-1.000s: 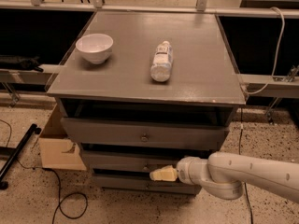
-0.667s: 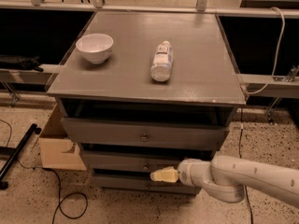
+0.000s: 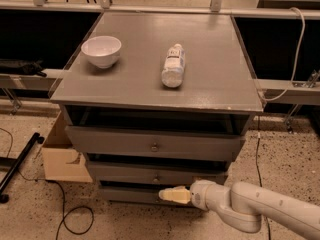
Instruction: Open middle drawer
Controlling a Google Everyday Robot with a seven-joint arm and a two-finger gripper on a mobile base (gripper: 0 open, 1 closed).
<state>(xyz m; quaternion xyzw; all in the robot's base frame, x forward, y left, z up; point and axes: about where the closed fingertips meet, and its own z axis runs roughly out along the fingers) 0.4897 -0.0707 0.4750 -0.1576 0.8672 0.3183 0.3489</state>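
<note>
**Desk:** Where is the gripper (image 3: 175, 195)?

**Photographer:** Low at the cabinet's front, a pale cream tip on a white arm (image 3: 250, 211) that reaches in from the lower right. It sits before the bottom drawer (image 3: 125, 194), just under the middle drawer (image 3: 125, 172) and slightly right of that drawer's knob (image 3: 156, 178). I cannot tell how far open it is, or whether it has hold of anything.

**Desk:** And the middle drawer itself?

**Photographer:** Second of three grey fronts, below the top drawer (image 3: 200, 145). Its long axis runs left to right and its face points toward the camera, with the small round knob at mid-front.

**Desk:** What is hard to read?

**Photographer:** A dark gap runs above the front (how far out it stands I cannot judge). The arm covers the bottom drawer's right end and is cut off at the lower right edge. On the cabinet top (image 3: 215, 74), a white bowl (image 3: 101, 50) stands left and a bottle (image 3: 173, 65) lies on its side at centre. A cardboard box (image 3: 60, 159) sits partly behind the cabinet's left side.
</note>
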